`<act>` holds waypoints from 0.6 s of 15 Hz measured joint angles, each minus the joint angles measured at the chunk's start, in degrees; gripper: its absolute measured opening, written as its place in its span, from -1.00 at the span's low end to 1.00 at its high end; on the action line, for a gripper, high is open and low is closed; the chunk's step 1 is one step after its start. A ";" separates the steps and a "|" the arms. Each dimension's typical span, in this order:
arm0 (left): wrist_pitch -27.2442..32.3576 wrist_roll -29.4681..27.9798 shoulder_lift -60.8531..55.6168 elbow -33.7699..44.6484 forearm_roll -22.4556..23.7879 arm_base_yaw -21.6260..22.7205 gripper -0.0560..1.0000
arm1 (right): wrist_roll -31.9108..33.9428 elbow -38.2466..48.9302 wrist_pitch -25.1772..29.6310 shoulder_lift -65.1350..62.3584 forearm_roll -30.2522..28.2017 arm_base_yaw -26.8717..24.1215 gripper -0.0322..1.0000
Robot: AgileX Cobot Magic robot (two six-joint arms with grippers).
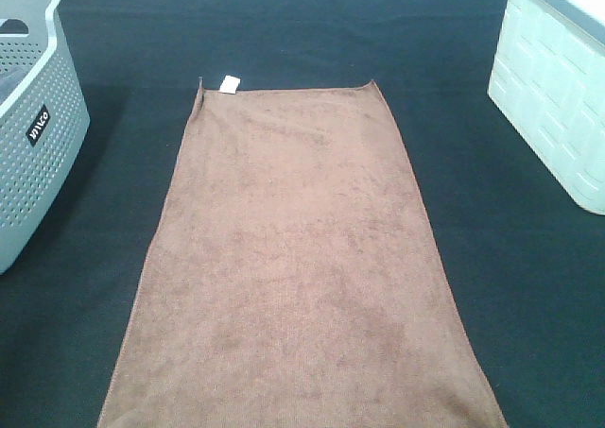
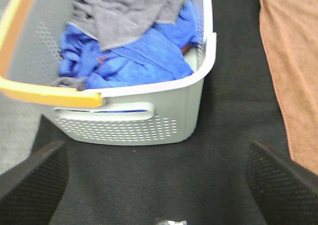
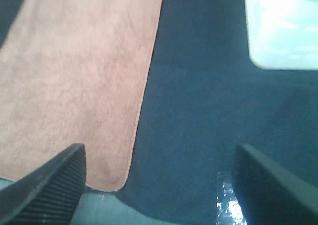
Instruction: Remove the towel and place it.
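Large rectangular reddish-brown microfibre towel [image 1: 293, 267] is laid flat and fully spread on the black fabric table covering [image 1: 284, 31], lengthwise down the middle of the high view. Its near end runs off the lower edge of that view. A small white tag [image 1: 228, 84] is seen at the far edge, close to the far left corner. Surface is smooth, no folds noted.

A grey perforated plastic basket [image 1: 33, 135] with a black label is set at the left edge, apart from the towel, a strip of black covering between them. In the left wrist view the basket [image 2: 149, 120] is seen to hold a crumpled blue cloth [image 2: 134, 56] with a grey cloth [image 2: 124, 11] lying over it; an orange-yellow handle [image 2: 44, 93] crosses its rim. The towel's long edge [image 2: 293, 76] is visible beside the basket.

A white embossed plastic container [image 1: 558, 97] is placed at the right edge, also apart from the towel.

Left gripper [image 2: 159, 185] is seen spread wide over bare black covering, nothing between the fingers [image 2: 35, 180].

Right gripper [image 3: 159, 185] is likewise spread wide, holding nothing; one finger [image 3: 49, 190] is seen over a near corner of the towel [image 3: 74, 76], the other over black covering. There is no contact with the cloth.
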 joint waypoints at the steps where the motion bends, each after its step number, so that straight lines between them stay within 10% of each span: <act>1: 0.57 0.00 -4.41 1.43 0.34 0.00 0.83 | 0.00 1.95 0.00 -5.10 -0.23 0.00 0.54; 9: 12.20 0.17 -28.07 5.50 0.17 0.00 0.83 | -0.06 13.41 1.72 -29.34 0.06 0.00 0.54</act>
